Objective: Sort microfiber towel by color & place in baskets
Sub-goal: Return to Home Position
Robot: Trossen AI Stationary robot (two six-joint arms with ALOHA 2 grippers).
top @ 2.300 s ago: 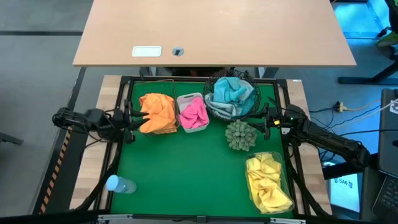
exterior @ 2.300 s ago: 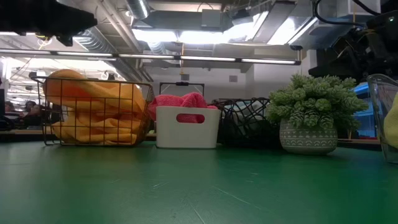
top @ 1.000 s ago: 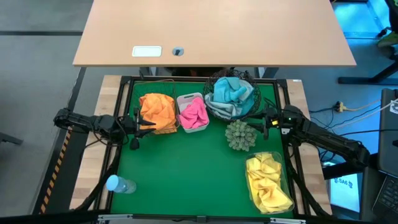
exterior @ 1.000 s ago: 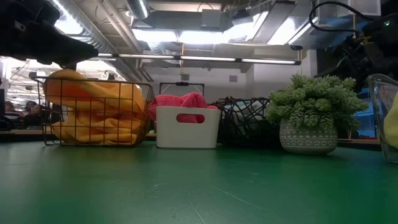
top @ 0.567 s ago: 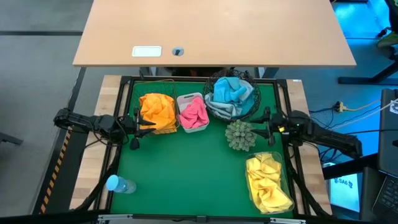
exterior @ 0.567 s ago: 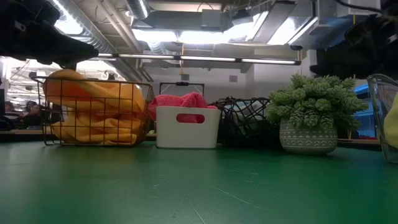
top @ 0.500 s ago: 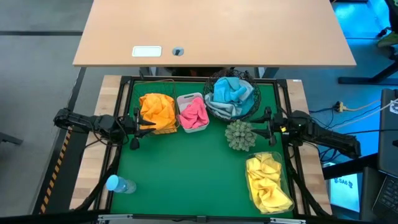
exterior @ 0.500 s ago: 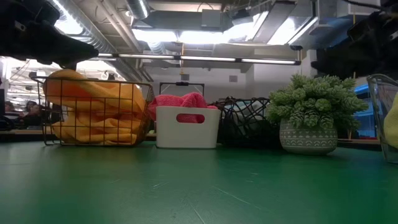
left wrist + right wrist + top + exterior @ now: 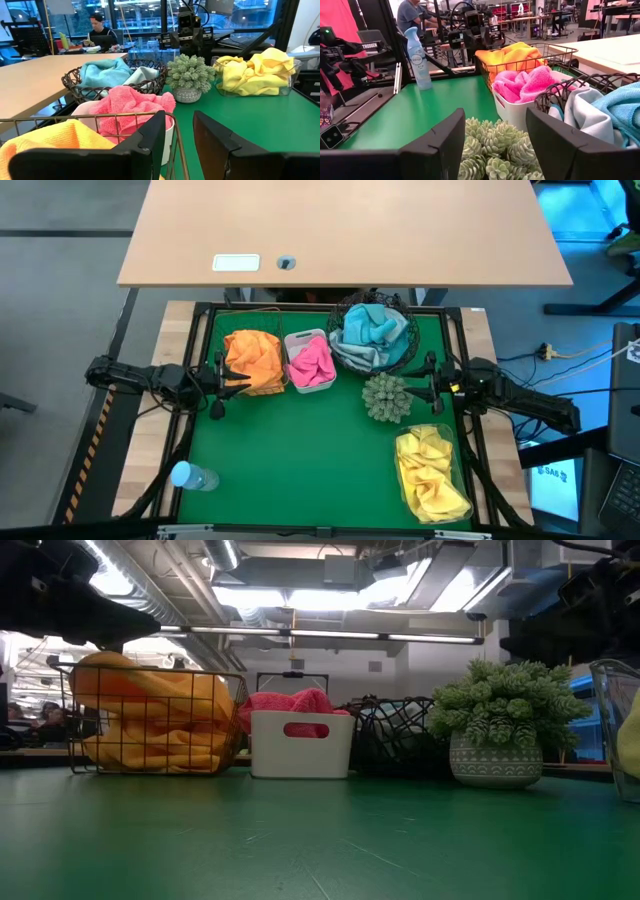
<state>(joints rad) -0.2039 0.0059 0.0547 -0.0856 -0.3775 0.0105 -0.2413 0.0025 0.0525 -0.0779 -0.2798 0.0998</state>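
High view tells me the sorting looks finished. The orange towel (image 9: 252,360) fills the wire-grid basket (image 9: 160,671), the pink towel (image 9: 312,364) the white tub (image 9: 300,755), the blue towels (image 9: 372,326) the round mesh basket (image 9: 350,360), and the yellow towel (image 9: 430,470) the clear tray (image 9: 294,77), one color per container. The towels are soft, crumpled heaps.

I have the left gripper (image 9: 222,378) beside the wire-grid basket, jaws slightly parted and empty. The right gripper (image 9: 418,387) is beside the plant (image 9: 385,397), jaws wide and empty. Both arms sit at the table's sides, which I judge suits homing.

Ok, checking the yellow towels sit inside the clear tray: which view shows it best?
The high view: the clear tray shows whole from above, yellow towels inside. Left wrist view shows it side-on; low view, only one edge; right wrist view, nothing.
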